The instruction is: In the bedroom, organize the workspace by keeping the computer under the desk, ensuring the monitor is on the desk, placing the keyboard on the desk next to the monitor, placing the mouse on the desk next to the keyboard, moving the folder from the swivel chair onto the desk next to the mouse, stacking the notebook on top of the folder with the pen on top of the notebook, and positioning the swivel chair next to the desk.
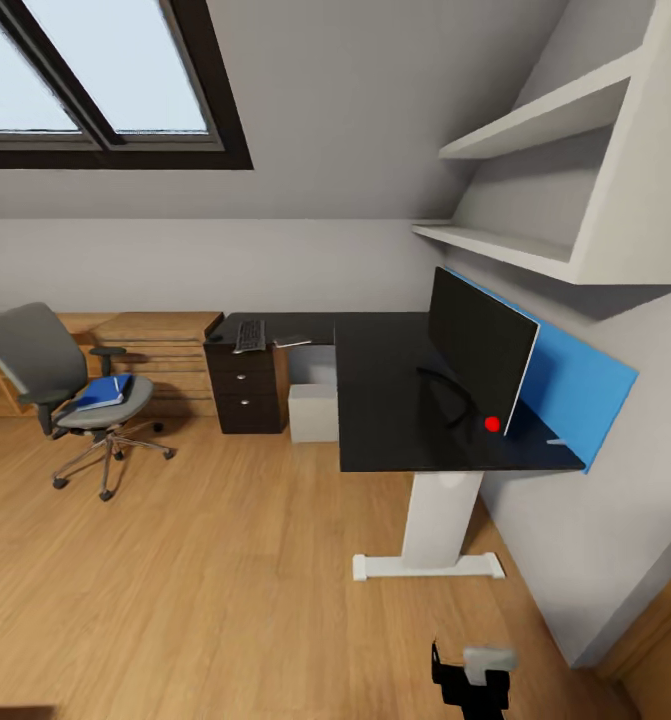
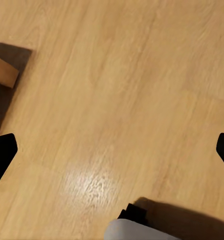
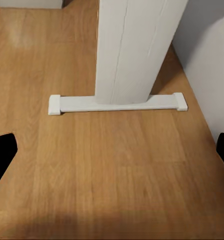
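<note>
The black-topped desk stands against the right wall in the bedroom. On it the monitor stands upright before the blue back panel. The keyboard and a thin pale notebook lie on the far wing. The grey computer sits under the desk. A slim pale streak, perhaps the pen, lies by the panel. At the left, the swivel chair holds the blue folder. The mouse lies left of the keyboard. My left gripper and right gripper hang open over bare floor.
A black drawer unit stands beside the computer, and an oak dresser runs behind the chair. The desk's white pedestal foot lies just ahead of my right gripper. White shelves hang above the desk. Wood floor stretches between.
</note>
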